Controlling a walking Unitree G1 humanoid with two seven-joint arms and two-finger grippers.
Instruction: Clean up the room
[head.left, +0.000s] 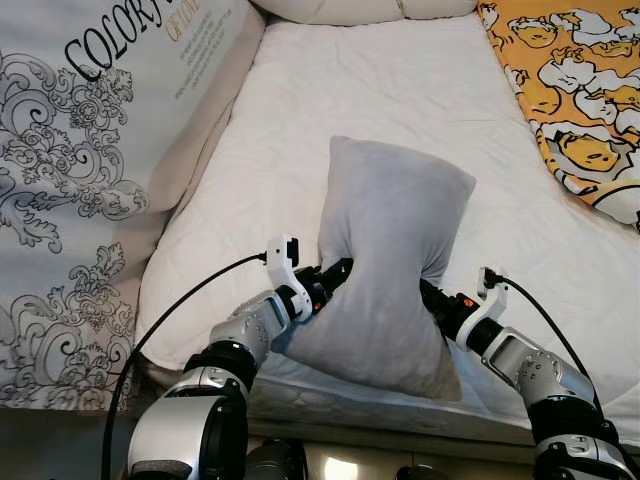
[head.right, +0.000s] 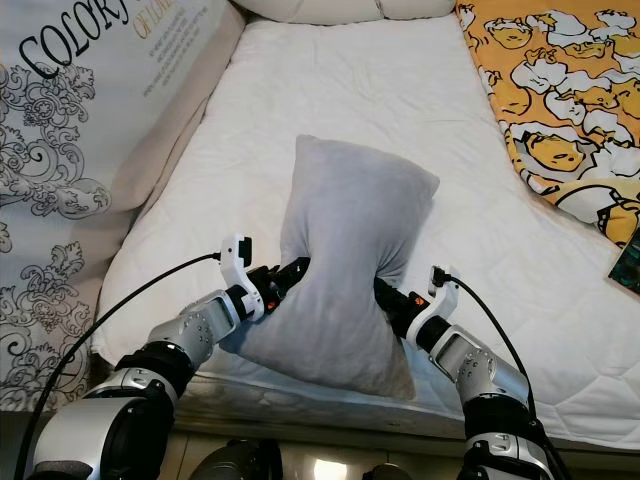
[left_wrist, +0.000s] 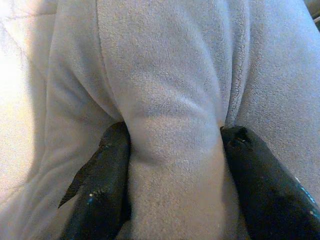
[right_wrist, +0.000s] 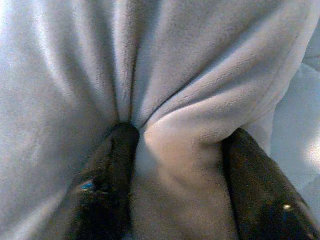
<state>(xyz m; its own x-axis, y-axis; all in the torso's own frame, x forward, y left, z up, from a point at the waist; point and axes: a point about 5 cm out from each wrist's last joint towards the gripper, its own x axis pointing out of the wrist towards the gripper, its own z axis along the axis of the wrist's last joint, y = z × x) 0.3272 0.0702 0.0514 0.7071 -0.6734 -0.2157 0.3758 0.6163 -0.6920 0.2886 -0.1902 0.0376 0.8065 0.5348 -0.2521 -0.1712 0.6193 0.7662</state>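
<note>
A grey plush pillow (head.left: 392, 250) stands upright at the near edge of the white mattress (head.left: 400, 90), pinched in at its waist from both sides. My left gripper (head.left: 338, 275) is shut on a fold of its left side, and my right gripper (head.left: 428, 290) is shut on its right side. In the left wrist view both black fingers (left_wrist: 102, 185) squeeze a ridge of the grey pillow (left_wrist: 170, 100). The right wrist view shows the same: fingers (right_wrist: 105, 180) clamped on bunched pillow fabric (right_wrist: 175, 100).
An orange blanket with a cartoon print (head.left: 580, 90) lies along the right side of the bed. A large white cushion with black lettering and scroll patterns (head.left: 90, 150) leans along the left. White pillows (head.left: 350, 8) sit at the head. A dark object (head.right: 630, 262) lies at the right edge.
</note>
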